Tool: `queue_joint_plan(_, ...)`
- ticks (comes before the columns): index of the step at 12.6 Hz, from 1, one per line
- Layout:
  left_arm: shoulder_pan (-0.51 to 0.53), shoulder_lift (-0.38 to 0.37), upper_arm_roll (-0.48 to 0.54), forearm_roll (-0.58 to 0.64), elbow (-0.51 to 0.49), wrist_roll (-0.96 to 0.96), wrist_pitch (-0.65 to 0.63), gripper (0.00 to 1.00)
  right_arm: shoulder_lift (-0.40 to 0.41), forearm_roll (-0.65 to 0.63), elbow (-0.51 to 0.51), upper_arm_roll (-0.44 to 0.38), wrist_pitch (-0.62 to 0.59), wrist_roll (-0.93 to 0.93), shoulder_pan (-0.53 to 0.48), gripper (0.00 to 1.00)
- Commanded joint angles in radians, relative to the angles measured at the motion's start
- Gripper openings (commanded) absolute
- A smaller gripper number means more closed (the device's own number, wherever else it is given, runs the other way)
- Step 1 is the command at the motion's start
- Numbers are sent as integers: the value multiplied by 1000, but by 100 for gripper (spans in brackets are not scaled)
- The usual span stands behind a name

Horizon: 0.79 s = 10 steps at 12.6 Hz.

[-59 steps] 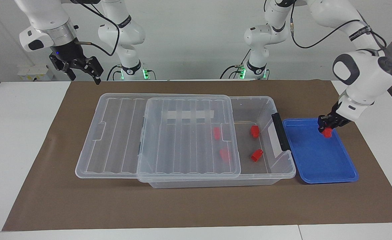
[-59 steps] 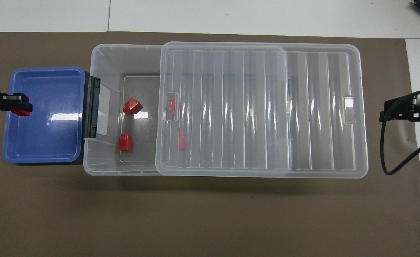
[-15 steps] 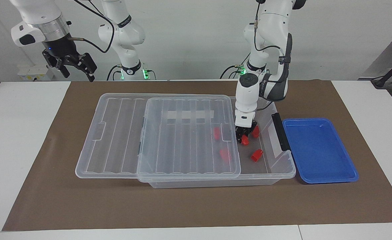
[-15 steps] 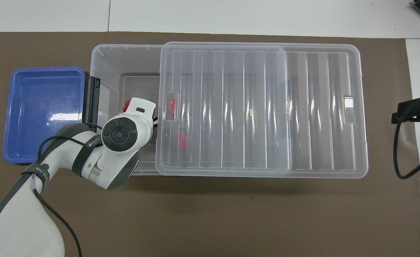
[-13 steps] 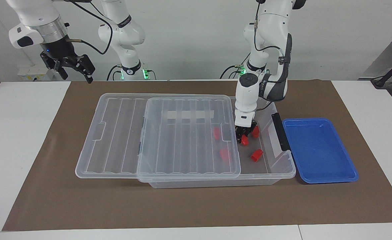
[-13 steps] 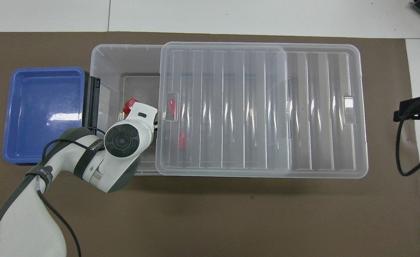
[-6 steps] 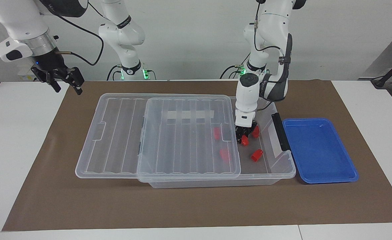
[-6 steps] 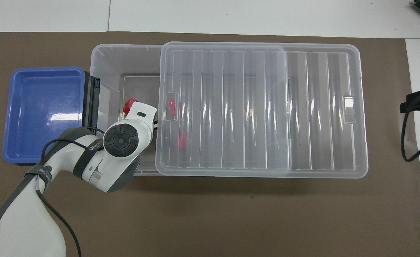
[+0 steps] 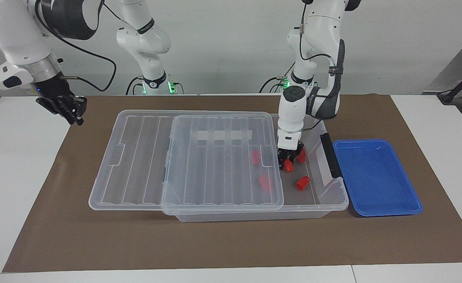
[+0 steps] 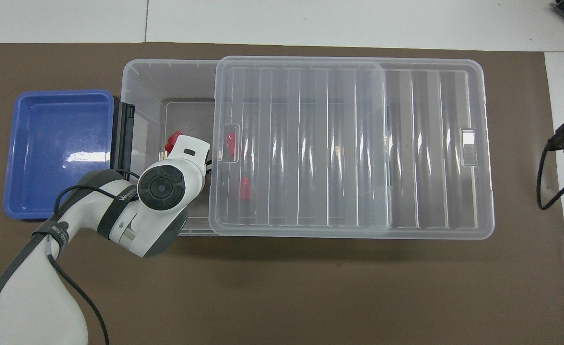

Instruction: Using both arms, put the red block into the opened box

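White wall backs the scene, and the white counter carries a brown mat under everything. On the mat stands the clear box, its long side running from one arm's end of the counter to the other. Its ribbed lid lies offset toward the right arm's end, so the end toward the left arm is uncovered. Just beside that end, by the black handle, sits a blue tray.

The left gripper reaches straight down into the uncovered end of the box, close to the lid's edge. The red block sits right at its tips, low inside the box. Whether this gripper is clamped on it or apart I cannot tell. Most of the block is covered, so its long axis and the way its narrow end points cannot be made out, and from overhead the arm hides it.

Four other blocks lie in the box. One is just beside the gripper, nearer to the robots. Another lies tilted, farther from the robots. Two are under the lid, their long axes running near to far.

The right gripper hangs over the mat's edge at the right arm's end, well apart from the box; apart or together, I cannot tell.
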Motion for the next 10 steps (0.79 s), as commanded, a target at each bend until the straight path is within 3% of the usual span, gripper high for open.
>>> queue_joint_plan(1,-8,-33,10,27,74,21,-151,51,3,-7,-66,8,85,-28,-33,0)
queue_joint_plan(4,-6,-61,10,18,124,114,-262,50,13,-7,-150,8,203,-29,-41,0)
queue_joint_plan(8,24,-82,14,-51,168,258,-345,47,82,2,-158,10,263,-29,-29,0)
queue_joint_plan(10,33,-93,25,-79,232,357,-460,47,108,5,-158,13,288,-26,-15,0)
